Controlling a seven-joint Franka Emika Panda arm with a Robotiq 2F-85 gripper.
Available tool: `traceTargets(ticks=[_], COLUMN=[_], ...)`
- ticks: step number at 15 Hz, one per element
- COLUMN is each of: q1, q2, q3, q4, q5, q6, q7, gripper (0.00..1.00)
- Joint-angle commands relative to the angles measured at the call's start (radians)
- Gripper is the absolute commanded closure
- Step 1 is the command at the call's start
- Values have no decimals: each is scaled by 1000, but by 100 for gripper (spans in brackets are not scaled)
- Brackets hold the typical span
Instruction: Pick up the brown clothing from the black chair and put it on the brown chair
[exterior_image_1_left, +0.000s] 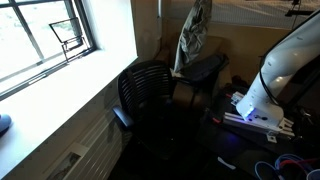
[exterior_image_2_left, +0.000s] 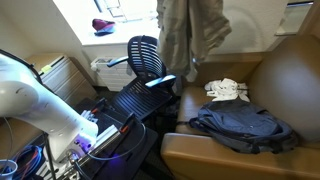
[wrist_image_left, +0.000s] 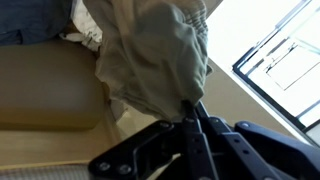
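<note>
Exterior view: brown clothing (exterior_image_1_left: 192, 40) hangs under the claw, which is out of frame; black chair (exterior_image_1_left: 150, 95) lower, to the side.
Exterior view: brown clothing (exterior_image_2_left: 190, 35) dangling; brown chair (exterior_image_2_left: 290, 75) nearby, dark garment (exterior_image_2_left: 245, 125) on its seat.
Wrist view: claw (wrist_image_left: 191, 108) pinched tight on brown clothing (wrist_image_left: 150, 55); brown chair (wrist_image_left: 50, 85) beyond it.

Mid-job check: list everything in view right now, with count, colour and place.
brown clothing: one, grey-tan, hanging in the air, off both chairs
black chair: one, black, near the window
brown chair: one, tan, beside the black chair
dark garment: one, charcoal, on the brown chair's seat
white item: one, white, crumpled behind the dark garment
red object: one, red, on the windowsill
robot arm: one, white
gripper: one, black, shut on the brown clothing
</note>
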Motion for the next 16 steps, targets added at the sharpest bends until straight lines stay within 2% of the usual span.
traceTargets(ticks=[1, 2, 4, 5, 7, 8, 9, 10, 13, 15, 16], q1=[-44, -43, -62, -55, -72, -36, -50, -130, -226, -268, -268], q2=[201, 91, 166, 152, 204, 249, 301, 367, 518, 545, 543], q3=[-90, -47, -71, -98, -138, -218, -265, -258, -304, -261, -232], q4=[101, 44, 64, 87, 150, 177, 212, 259, 325, 311, 286], q5=[130, 87, 111, 204, 307, 359, 371, 359, 301, 242, 197], q6=[165, 89, 146, -3, -141, -214, -295, -371, -452, -489, -469], q7=[-58, -41, -52, -99, -134, -162, -170, -158, -192, -226, -240], gripper=[99, 96, 99, 99, 99, 99, 99, 99, 99, 99, 99])
